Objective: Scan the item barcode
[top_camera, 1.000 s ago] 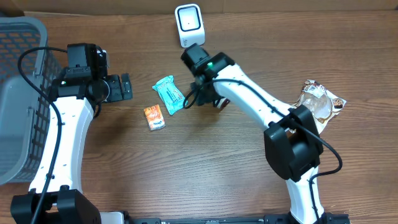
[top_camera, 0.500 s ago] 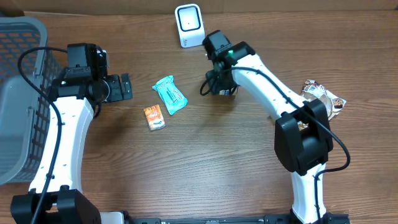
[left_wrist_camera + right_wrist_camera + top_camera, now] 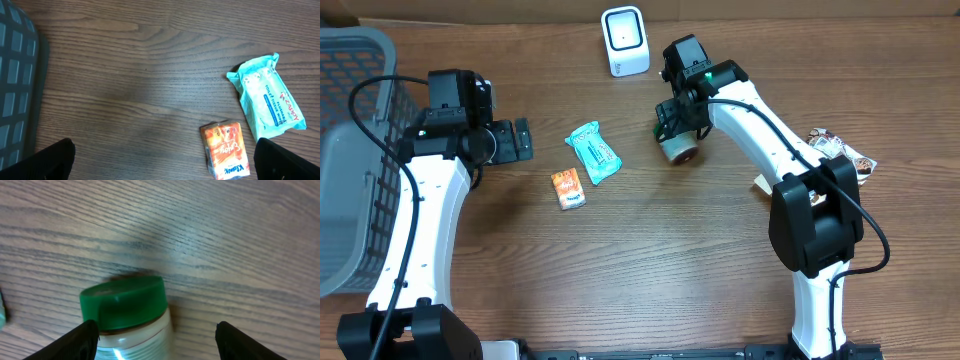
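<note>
Surface: brown wood-grain table (image 3: pixel 650 260), with both arms working over it.

Right claw (image 3: pixel 162 342): jaws are standing wide, one dark finger showing at each lower corner of the wrist view. A bottle (image 3: pixel 131 330) is sitting between them. Its green cap (image 3: pixel 124 302) is pointing away from the wrist and its pale body is running back toward the camera. The finger on the view's left is sitting just beside the bottle's side, and whether it touches I cannot tell. The finger on the view's right is standing clearly apart from it. The bottle's outline is showing slightly blurred. Not a grip, as far as the frames are showing.

From overhead, the right claw (image 3: pixel 675 122) is hanging right over the bottle (image 3: pixel 680 152). The white scanner (image 3: pixel 625 40) is standing near this claw, up toward the table's far edge. A snack packet (image 3: pixel 840 158) is lying well apart from the claw, beside the arm's elbow.

Left claw (image 3: pixel 167 160): jaws are spread fully wide, with nothing between them and wood and an orange tissue pack showing in the gap. A teal wipes packet (image 3: pixel 267 97) and the orange tissue pack (image 3: pixel 226 150) are lying ahead of this claw, near each other, the orange pack closer to the fingers. A grey basket (image 3: pixel 17 85) is showing at the opposite edge of that view.
</note>
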